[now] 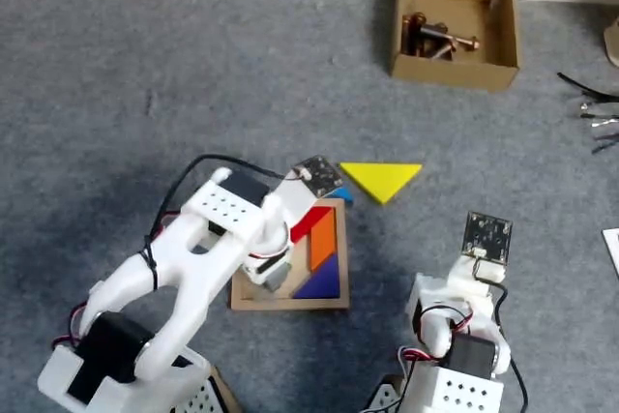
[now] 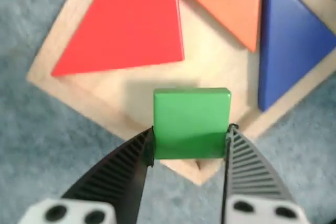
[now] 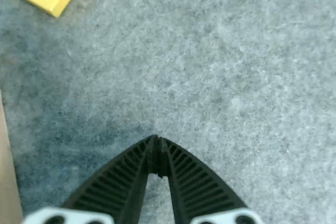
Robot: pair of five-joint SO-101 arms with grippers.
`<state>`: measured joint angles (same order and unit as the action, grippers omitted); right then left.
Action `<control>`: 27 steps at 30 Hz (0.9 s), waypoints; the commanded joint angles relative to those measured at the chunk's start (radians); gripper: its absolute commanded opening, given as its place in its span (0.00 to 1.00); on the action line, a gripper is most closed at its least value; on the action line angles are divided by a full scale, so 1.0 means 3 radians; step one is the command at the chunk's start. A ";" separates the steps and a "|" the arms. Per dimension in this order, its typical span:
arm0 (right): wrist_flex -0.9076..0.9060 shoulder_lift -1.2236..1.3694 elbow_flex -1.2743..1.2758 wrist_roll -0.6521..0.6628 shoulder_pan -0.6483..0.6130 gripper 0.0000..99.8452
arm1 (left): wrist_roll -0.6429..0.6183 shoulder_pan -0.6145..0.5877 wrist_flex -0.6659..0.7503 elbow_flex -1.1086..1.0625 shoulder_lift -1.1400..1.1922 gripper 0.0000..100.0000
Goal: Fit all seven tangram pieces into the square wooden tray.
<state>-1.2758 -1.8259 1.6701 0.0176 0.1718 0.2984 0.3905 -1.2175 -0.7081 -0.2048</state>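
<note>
- Arm work starts at 7 o'clock in the high view, where the left arm leans in over the tray.
- Left end effector is clamped on a green square, one finger on each of two opposite sides.
- The green square hangs over bare tray floor just inside one corner. Whether it touches the floor cannot be told.
- The tray lies flat on the grey counter, just below the middle of the high view.
- A red triangle, an orange piece and a dark blue triangle lie flat inside the tray. Red and orange meet along one edge, as do orange and blue.
- A small light blue piece lies on the counter at the tray's 1 o'clock corner, partly under the left arm's camera.
- A yellow triangle lies flat on the counter at 1 o'clock from the tray, outside it and just beside the light blue piece.
- The right arm sits at 5 o'clock in the high view, well apart from the tray.
- Right end effector has its fingers together with nothing between them, over bare counter.
- A cardboard box stands at 1 o'clock on the counter, with copper-coloured metal parts inside.
</note>
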 commanded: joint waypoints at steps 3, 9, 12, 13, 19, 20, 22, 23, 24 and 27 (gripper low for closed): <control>0.0090 -0.0038 0.0376 -0.0031 0.0054 0.00 | 0.0010 0.0110 0.0266 -0.0033 -0.0146 0.17; 0.0090 -0.0038 0.0376 -0.0031 0.0054 0.00 | 0.0005 0.0417 0.0373 -0.0202 -0.0146 0.18; 0.0090 -0.0038 0.0376 -0.0031 0.0054 0.00 | 0.0005 0.0478 0.0542 -0.0263 -0.0151 0.18; 0.0090 -0.0038 0.0376 -0.0031 0.0054 0.00 | 0.0005 0.0488 0.0578 -0.0279 -0.0151 0.18; 0.0090 -0.0038 0.0376 -0.0031 0.0054 0.00 | 0.0005 0.0468 0.0593 -0.0279 -0.0151 0.18; 0.0090 -0.0038 0.0376 -0.0031 0.0054 0.00 | 0.0005 0.0468 0.0593 -0.0279 -0.0151 0.18; 0.0090 -0.0038 0.0376 -0.0031 0.0054 0.00 | 0.0005 0.0468 0.0593 -0.0279 -0.0151 0.19; 0.0090 -0.0038 0.0376 -0.0031 0.0054 0.00 | 0.0005 0.0468 0.0593 -0.0279 -0.0151 0.20; 0.0090 -0.0038 0.0376 -0.0031 0.0054 0.00 | 0.0005 0.0463 0.0593 -0.0279 -0.0151 0.21; 0.0090 -0.0038 0.0376 -0.0031 0.0054 0.00 | 0.0005 0.0463 0.0593 -0.0279 -0.0151 0.24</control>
<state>-1.2758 -1.8259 1.6701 0.0176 0.1718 0.2984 0.5163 -1.0533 -0.7956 -0.2048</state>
